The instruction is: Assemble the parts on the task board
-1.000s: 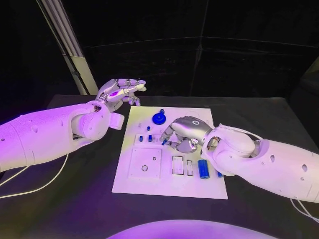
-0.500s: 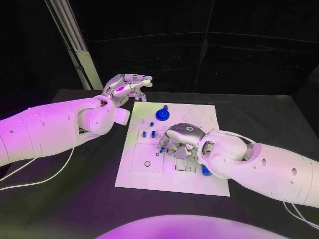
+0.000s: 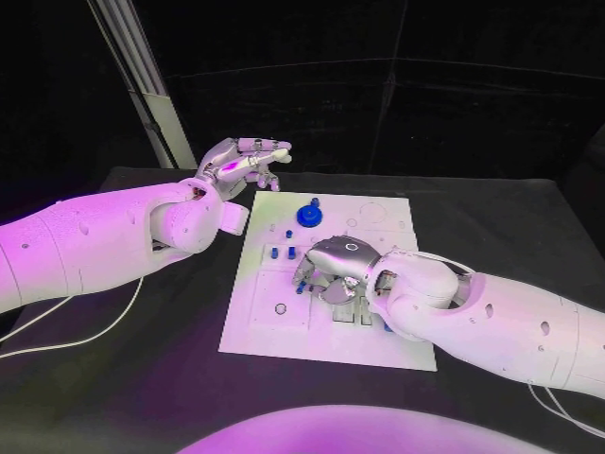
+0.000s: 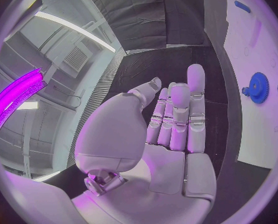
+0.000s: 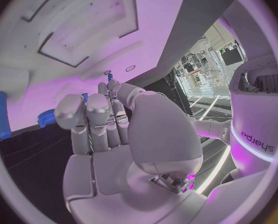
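**Right hand low over the board, left hand raised beyond its far-left corner**

Head view: the white board (image 3: 327,326) lies in the middle of the black table (image 3: 521,227). The right hand (image 3: 336,267) is over the board's middle, fingers curled down toward small blue parts (image 3: 281,253) just to its left; whether it grips one of them I cannot tell. A blue gear (image 3: 307,219) stands on the far part of the board, apart from both hands. The left hand (image 3: 244,161) is held up beyond the board's far-left corner, touching nothing, fingers loosely bent with nothing between them.

Left wrist view: the left hand (image 4: 170,129) has its fingers nearly straight and side by side, thumb apart, palm bare, holding nothing. The gear (image 4: 258,87) and the board (image 4: 257,59) show beyond it.

Right wrist view: the right hand (image 5: 108,134) has its fingers drawn close together and bent toward the board (image 5: 83,35), thumb folded alongside. A blue bit (image 5: 109,77) shows at the fingertips; contact is unclear. A blue cylinder (image 5: 2,115) lies on the board well to one side.
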Action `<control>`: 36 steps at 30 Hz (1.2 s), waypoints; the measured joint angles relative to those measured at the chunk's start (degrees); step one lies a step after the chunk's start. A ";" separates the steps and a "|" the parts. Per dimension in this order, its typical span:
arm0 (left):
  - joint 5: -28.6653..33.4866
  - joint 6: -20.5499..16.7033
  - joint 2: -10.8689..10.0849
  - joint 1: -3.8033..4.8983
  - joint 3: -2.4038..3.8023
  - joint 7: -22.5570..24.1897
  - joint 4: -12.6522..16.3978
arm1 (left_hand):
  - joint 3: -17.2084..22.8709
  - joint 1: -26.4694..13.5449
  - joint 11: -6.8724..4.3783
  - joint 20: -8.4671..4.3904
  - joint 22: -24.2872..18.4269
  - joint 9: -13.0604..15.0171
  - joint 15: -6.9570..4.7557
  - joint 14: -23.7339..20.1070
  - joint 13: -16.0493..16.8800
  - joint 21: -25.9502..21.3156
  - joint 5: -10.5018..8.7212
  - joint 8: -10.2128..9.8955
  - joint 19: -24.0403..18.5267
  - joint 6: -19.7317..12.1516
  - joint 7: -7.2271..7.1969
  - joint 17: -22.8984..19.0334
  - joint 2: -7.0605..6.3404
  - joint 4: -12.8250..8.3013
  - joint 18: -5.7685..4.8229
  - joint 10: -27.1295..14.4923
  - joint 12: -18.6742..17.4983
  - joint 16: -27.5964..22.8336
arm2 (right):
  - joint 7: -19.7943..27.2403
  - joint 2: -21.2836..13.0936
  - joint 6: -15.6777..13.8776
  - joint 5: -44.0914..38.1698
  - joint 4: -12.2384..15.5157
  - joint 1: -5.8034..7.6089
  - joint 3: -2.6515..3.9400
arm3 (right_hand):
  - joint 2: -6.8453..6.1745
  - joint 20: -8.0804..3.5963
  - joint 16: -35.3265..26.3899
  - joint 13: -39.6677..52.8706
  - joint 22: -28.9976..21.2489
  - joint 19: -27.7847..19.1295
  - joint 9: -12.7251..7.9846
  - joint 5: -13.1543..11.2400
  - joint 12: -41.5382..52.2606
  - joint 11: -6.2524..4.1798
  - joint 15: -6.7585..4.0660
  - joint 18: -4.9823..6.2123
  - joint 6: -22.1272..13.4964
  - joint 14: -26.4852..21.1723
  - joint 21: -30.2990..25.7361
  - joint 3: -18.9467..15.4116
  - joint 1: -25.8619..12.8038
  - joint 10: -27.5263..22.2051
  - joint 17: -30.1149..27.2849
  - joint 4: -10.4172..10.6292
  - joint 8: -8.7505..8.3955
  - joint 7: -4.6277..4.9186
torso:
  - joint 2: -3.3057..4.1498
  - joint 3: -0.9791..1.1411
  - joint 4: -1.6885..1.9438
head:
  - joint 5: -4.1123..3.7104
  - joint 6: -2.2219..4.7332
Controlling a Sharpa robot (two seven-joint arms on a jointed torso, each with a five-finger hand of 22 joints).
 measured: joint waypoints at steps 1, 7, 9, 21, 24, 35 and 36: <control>0.00 0.01 0.00 0.00 0.00 -0.01 -0.02 | 0.00 0.00 0.00 0.00 0.00 0.00 0.00 0.00 0.00 0.00 0.00 0.00 0.00 0.00 0.00 0.00 0.00 0.00 0.00 0.00 0.00 0.00 | -0.05 0.10 0.03 -0.07 -0.08 -0.03 0.00 | 0.00 0.00 0.00 0.00 0.00 0.00 0.00 0.00 0.00 0.00 0.00 0.00 0.00 0.00 0.00 0.00 0.00 0.00 0.00 0.00 -0.04 0.00 | 0.00 0.00 0.01 | 0.04 -0.02; 0.00 0.09 0.02 0.00 0.00 -0.12 -0.07 | 0.00 0.00 0.21 0.00 -0.07 0.00 0.00 0.00 0.00 0.00 0.00 0.23 0.00 -0.22 0.22 -0.16 0.00 0.00 0.00 -0.20 0.00 0.00 | -0.41 0.58 0.23 -0.64 -0.73 -0.14 -0.01 | 0.00 0.00 0.00 0.00 0.00 0.00 -0.02 0.00 0.00 0.00 0.00 0.00 0.00 0.00 0.00 0.00 0.00 0.00 0.00 0.00 -0.05 0.00 | 0.02 0.00 0.03 | 0.14 -0.15; 0.00 0.11 0.02 0.00 0.00 -0.15 -0.09 | 0.00 0.00 0.20 0.00 -0.07 0.00 0.00 0.00 0.00 0.00 0.00 0.23 0.00 -0.22 0.22 -0.16 0.00 0.00 0.00 -0.20 0.00 0.00 | -0.52 0.70 0.39 -0.84 -0.94 -0.15 -0.01 | 0.00 0.00 0.00 0.00 0.00 0.00 -0.05 -0.01 0.00 0.00 0.00 0.00 0.13 0.00 0.00 -0.01 0.00 0.00 0.00 0.00 -0.05 0.13 | 0.02 -0.01 0.04 | 0.15 -0.15; 0.01 0.40 0.02 -0.01 0.00 -0.47 -0.20 | -0.16 0.00 0.20 0.00 -0.16 0.00 -0.21 -0.21 0.00 -0.22 0.00 0.23 0.00 -0.22 0.22 -0.30 0.00 -0.16 0.00 -0.20 0.40 0.00 | -1.31 1.18 1.73 -2.50 -1.35 -0.08 0.09 | 0.00 0.00 0.00 0.06 0.06 0.00 -0.10 -0.01 0.00 0.00 0.00 0.01 0.15 0.00 0.00 -0.01 0.00 0.00 -0.01 0.00 -0.22 0.15 | 0.02 -0.02 0.04 | 0.26 -0.29; 0.01 0.48 0.02 -0.01 0.00 -0.54 -0.23 | -0.16 0.00 0.20 0.00 -0.15 0.00 -0.21 -0.21 0.00 -0.22 0.00 0.23 0.00 -0.22 0.22 -0.30 0.00 -0.16 0.00 -0.20 0.40 0.00 | -1.51 1.34 1.91 -2.95 -1.35 -0.04 0.11 | 0.00 0.00 0.00 0.05 0.06 0.00 -0.11 -0.01 0.00 0.00 0.00 0.01 0.15 0.00 0.00 -0.01 0.00 0.00 -0.01 0.00 -0.22 0.15 | 0.02 -0.02 0.04 | 0.27 -0.31; 0.01 0.67 0.02 -0.01 0.00 -0.79 -0.37 | -0.32 0.00 0.00 0.00 -0.22 0.00 0.00 -0.42 0.00 -0.22 0.00 0.23 0.00 -0.22 0.22 -0.40 0.00 0.00 -0.01 -0.41 0.40 -0.21 | -1.72 1.63 2.14 -3.91 -0.73 -0.02 -0.57 | 0.00 0.00 0.00 0.05 0.05 0.00 -0.05 -0.02 -0.01 0.22 0.00 0.01 0.12 0.00 0.00 -0.01 0.00 0.20 -0.01 0.00 -0.25 0.12 | -0.01 -0.03 0.04 | 0.30 -0.35; 0.01 0.68 0.02 -0.01 0.00 -0.82 -0.38 | -0.32 0.00 0.00 0.00 -0.22 0.00 0.00 -0.42 0.00 -0.22 0.00 0.23 0.00 -0.22 0.22 -0.40 0.00 0.00 -0.01 -0.41 0.40 -0.21 | -1.71 1.63 2.17 -3.95 -0.70 -0.04 -0.63 | 0.00 0.00 0.00 0.04 0.05 0.00 -0.06 -0.02 -0.01 0.22 0.00 0.01 0.11 0.00 0.00 -0.01 0.00 0.20 -0.02 0.00 -0.26 0.12 | 0.00 -0.03 0.04 | 0.30 -0.35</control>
